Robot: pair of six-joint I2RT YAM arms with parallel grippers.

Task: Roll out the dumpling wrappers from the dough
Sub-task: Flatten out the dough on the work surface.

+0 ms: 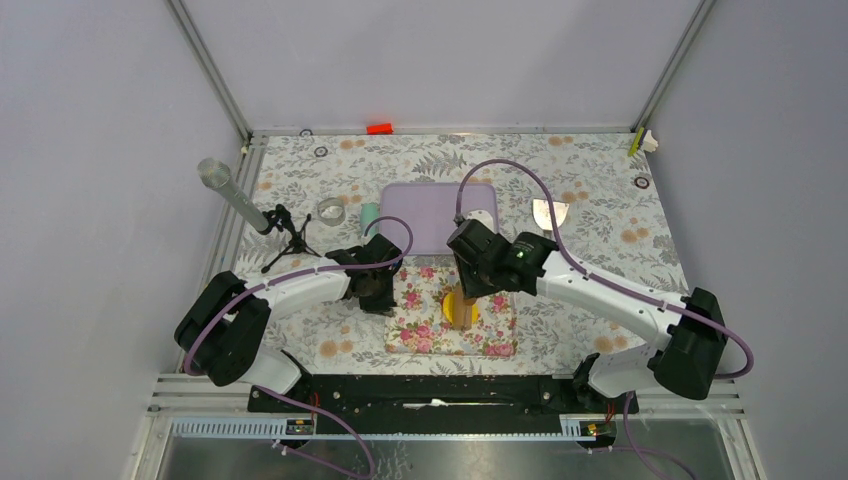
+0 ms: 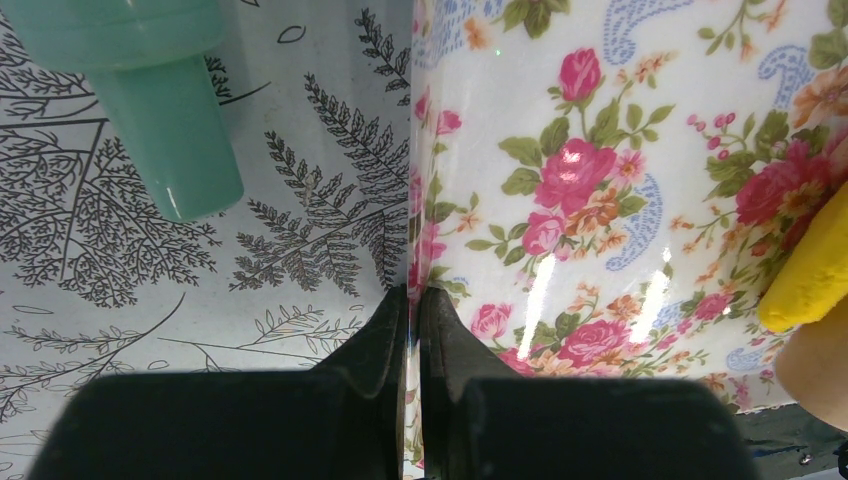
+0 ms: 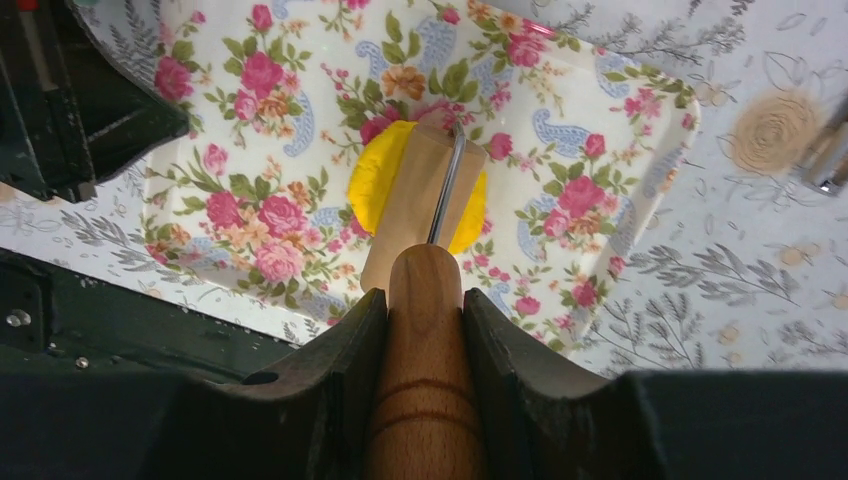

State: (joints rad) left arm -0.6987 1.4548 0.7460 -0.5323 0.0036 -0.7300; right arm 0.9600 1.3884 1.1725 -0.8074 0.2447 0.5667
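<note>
The dough (image 1: 471, 313) (image 3: 374, 182) (image 2: 812, 268) is a bright yellow flattened lump in the middle of a floral tray (image 1: 500, 335) (image 3: 620, 130) (image 2: 600, 100). A wooden roller (image 3: 415, 200) (image 1: 457, 295) lies on top of it. My right gripper (image 3: 425, 295) (image 1: 470, 282) is shut on the roller's wooden handle (image 3: 425, 340), straight over the dough. My left gripper (image 2: 413, 295) (image 1: 380, 292) is at the tray's left edge, its jaws shut on the thin rim. No dumpling wrappers are in view.
Behind the tray lies a purple board (image 1: 420, 215) with a white round object (image 1: 481, 217) on it. A teal cylinder (image 1: 370, 213) (image 2: 160, 110) and a clear ring (image 1: 331, 210) stand to its left, a metal scraper (image 1: 548, 213) to its right. A microphone on a tripod (image 1: 245, 205) stands far left.
</note>
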